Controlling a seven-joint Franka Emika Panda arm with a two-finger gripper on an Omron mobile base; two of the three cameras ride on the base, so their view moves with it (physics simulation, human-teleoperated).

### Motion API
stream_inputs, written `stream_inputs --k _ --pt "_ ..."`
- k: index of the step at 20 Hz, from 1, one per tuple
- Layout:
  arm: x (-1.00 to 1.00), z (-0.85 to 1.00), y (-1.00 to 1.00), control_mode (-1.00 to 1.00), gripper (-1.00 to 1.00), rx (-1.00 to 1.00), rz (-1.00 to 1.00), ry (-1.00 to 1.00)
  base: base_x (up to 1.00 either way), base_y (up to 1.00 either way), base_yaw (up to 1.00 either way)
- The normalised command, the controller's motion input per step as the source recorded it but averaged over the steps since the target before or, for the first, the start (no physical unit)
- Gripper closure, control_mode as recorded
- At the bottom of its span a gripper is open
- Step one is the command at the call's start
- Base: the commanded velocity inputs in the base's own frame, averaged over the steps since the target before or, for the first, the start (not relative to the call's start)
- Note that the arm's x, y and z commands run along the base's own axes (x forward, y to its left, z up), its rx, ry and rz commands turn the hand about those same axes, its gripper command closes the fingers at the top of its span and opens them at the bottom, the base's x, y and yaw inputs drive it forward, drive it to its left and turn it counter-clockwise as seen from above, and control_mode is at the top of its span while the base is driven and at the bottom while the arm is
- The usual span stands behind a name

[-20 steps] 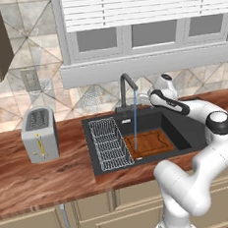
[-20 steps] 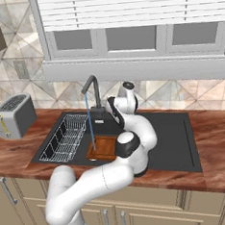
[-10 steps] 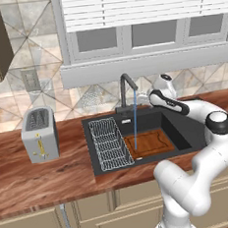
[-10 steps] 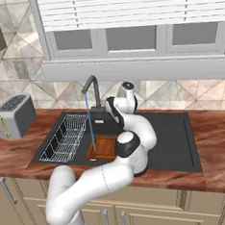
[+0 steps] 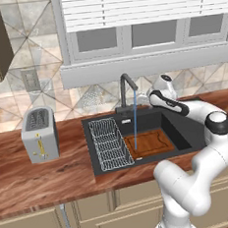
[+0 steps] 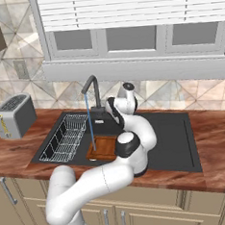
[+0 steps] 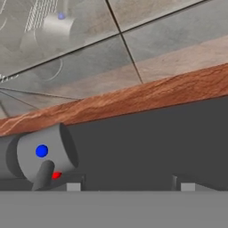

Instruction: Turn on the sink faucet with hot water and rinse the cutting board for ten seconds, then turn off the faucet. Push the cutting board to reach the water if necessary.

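Note:
The dark grey sink faucet stands at the back rim of the black sink. A thin blue stream of water falls from its spout onto the left end of the reddish-brown cutting board, which lies flat in the basin. My gripper hovers just right of the faucet base, open, with nothing between its fingertips. In the hand view the faucet's grey valve barrel, with a blue and a red dot and a short lever, sits left of the left fingertip.
A silver wire rack fills the left part of the sink. A grey toaster stands on the wooden counter to the left. The tiled wall and window sill rise close behind the faucet.

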Motion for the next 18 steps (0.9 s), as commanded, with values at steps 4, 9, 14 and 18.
stream_inputs --k 4,9,14,18 --pt "0.00 -0.27 0.46 -1.00 -1.00 0.00 0.00 0.01 0.00 0.00 0.00" --pt "-0.02 -0.32 0.51 -1.00 -1.00 0.00 0.00 0.03 0.00 0.00 0.00" --pt "-0.16 -0.39 0.56 -1.00 -1.00 0.00 0.00 0.06 0.00 0.00 0.00" --pt "-0.21 -0.36 0.55 -1.00 -1.00 0.00 0.00 0.04 0.00 0.00 0.00"
